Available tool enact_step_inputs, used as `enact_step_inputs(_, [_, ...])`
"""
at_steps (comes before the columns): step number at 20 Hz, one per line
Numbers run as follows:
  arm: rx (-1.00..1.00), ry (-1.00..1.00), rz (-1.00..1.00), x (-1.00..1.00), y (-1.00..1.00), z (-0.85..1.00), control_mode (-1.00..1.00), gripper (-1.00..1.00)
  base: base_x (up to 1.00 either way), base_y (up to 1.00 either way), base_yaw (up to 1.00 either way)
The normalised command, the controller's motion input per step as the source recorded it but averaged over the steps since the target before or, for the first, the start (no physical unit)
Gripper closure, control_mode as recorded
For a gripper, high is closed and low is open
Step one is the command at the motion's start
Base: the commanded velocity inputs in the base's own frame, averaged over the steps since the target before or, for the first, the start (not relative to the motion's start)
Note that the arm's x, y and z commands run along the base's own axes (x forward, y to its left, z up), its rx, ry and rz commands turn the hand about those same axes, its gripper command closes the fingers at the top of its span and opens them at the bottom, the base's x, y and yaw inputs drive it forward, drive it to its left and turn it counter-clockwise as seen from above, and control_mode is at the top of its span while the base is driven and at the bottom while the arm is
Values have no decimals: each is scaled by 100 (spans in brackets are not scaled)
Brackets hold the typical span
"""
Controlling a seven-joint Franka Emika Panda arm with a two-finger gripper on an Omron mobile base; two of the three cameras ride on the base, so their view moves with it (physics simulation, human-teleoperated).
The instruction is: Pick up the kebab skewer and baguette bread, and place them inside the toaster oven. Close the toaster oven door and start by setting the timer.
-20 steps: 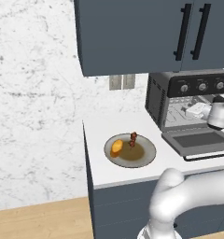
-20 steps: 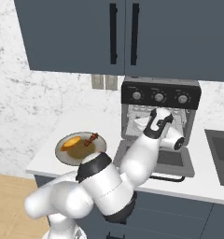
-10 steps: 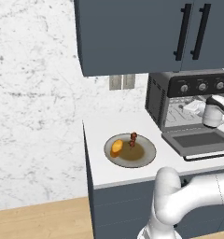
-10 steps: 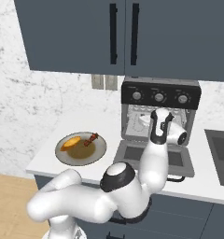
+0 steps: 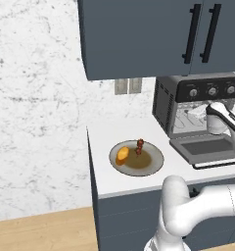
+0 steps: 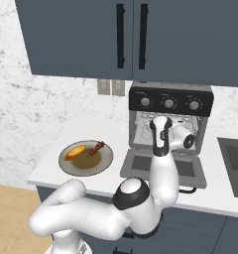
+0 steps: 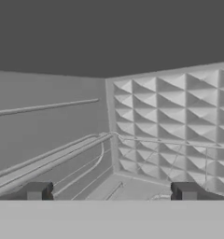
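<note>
1. Your landmark is the toaster oven (image 5: 198,105), black and boxy, standing on the white counter (image 5: 102,147) against the marble wall, under the dark blue upper cabinets (image 6: 131,34).
2. The toaster oven door (image 6: 163,168) is dropped flat in front of the oven, its glass pane facing up and the thin bar handle at the front edge.
3. Three round knobs run along the oven's top panel, above the open mouth.
4. Your gripper (image 7: 111,191) looks into the oven cavity. Its two dark fingertips (image 7: 37,190) stand wide apart at the bottom of the hand view, with nothing between them.
5. In the hand view you have a studded grey oven wall on the right, a plain wall with a rail on the left, and thin wire rack rods crossing between them.
6. From the right base view, the arm's white wrist (image 6: 161,135) sits right at the oven mouth, above the lowered door.
7. The grey plate (image 5: 153,164) lies on the counter left of the oven, a small gap from its open door.
8. The baguette bread (image 5: 122,154) rests on the plate's side farthest from the oven, orange-golden and stubby.
9. The kebab skewer (image 5: 139,145) lies on the same plate, on the side nearer the oven and towards the wall. It is close beside the bread; you cannot tell whether they touch.
10. Two pale outlet plates (image 5: 128,86) sit on the wall, just left of the oven and below the cabinets.
</note>
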Motion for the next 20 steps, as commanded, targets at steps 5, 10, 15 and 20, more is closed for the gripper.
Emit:
enact_step_inputs(5, [-6,10,-2,-17,-14,-83,-100,-100,0,0,0])
enact_step_inputs(10, [-2,28,0,-60,-27,-67,-100,-100,0,0,0])
enact_step_inputs(15, [-5,38,0,-87,-22,-62,-100,-100,0,0,0])
enact_step_inputs(20, [-13,40,-2,-87,-5,-78,-100,-100,0,0,0])
